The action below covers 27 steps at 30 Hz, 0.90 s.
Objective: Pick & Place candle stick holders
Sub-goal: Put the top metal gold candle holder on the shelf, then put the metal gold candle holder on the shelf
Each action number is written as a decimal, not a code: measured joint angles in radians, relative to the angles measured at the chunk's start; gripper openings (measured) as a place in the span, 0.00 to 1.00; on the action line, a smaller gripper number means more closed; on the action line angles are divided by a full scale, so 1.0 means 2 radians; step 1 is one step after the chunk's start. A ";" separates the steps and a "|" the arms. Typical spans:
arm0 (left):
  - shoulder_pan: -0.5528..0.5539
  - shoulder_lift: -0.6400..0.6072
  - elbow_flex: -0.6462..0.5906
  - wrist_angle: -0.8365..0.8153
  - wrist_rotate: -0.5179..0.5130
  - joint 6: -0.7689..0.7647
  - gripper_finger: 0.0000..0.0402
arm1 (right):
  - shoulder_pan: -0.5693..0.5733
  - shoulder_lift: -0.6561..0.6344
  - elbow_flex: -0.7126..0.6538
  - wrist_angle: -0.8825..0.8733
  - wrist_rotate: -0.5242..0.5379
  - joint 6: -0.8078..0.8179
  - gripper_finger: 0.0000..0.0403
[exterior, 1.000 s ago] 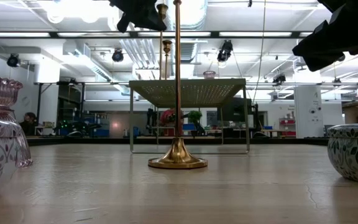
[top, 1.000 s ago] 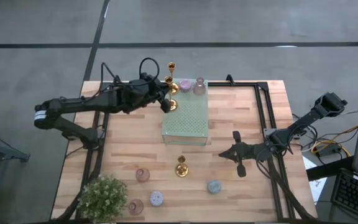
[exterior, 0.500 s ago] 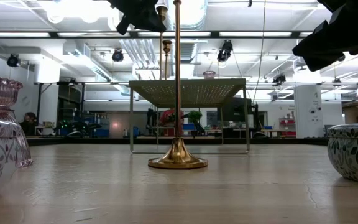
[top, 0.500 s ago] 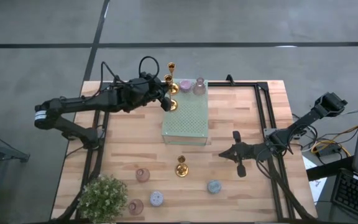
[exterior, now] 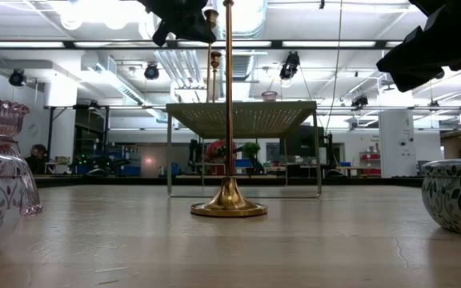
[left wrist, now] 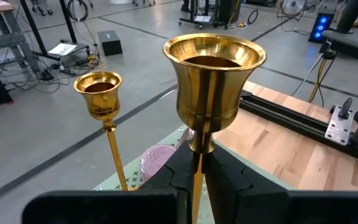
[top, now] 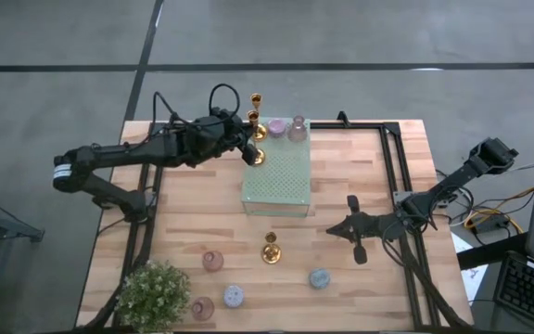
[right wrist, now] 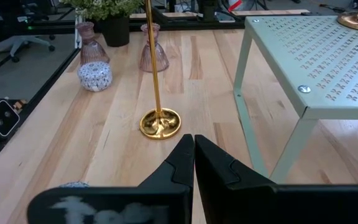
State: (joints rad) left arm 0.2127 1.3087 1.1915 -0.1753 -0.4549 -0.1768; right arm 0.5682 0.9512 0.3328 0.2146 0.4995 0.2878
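My left gripper is shut on a gold candlestick at the far left part of the pale green perforated pad. The candlestick's round base is over the pad. A second gold candlestick stands on the pad just beyond it, beside two pink holders. A third gold candlestick stands on the table by its round base. My right gripper is shut and empty, to the right of that one. My left gripper pinches the candlestick's thin stem between its two fingers, a little below the cup. The fingers come roughly level from the table's left side and lie across the stem. The candlestick is upright; I cannot tell whether its base touches the pad.
Small holders stand near the table's front edge: pink, pale lilac, pink and pale blue. A bushy potted plant is at the near left corner. Black rails run along the right side.
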 joint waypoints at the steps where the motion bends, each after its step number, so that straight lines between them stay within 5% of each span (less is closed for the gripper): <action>1: 0.000 0.000 0.000 -0.001 0.000 0.001 0.08 | 0.000 0.000 0.000 0.000 0.000 0.000 0.02; 13: -0.001 -0.001 -0.002 -0.018 0.004 -0.001 0.29 | 0.000 0.000 -0.001 0.000 0.000 0.000 0.02; 27: -0.005 -0.044 -0.002 -0.097 0.067 -0.001 0.44 | 0.001 0.000 -0.004 0.000 0.000 0.002 0.02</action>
State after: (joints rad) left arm 0.2034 1.2208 1.1885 -0.3696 -0.3217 -0.1797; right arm 0.5694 0.9512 0.3256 0.2142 0.4988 0.2920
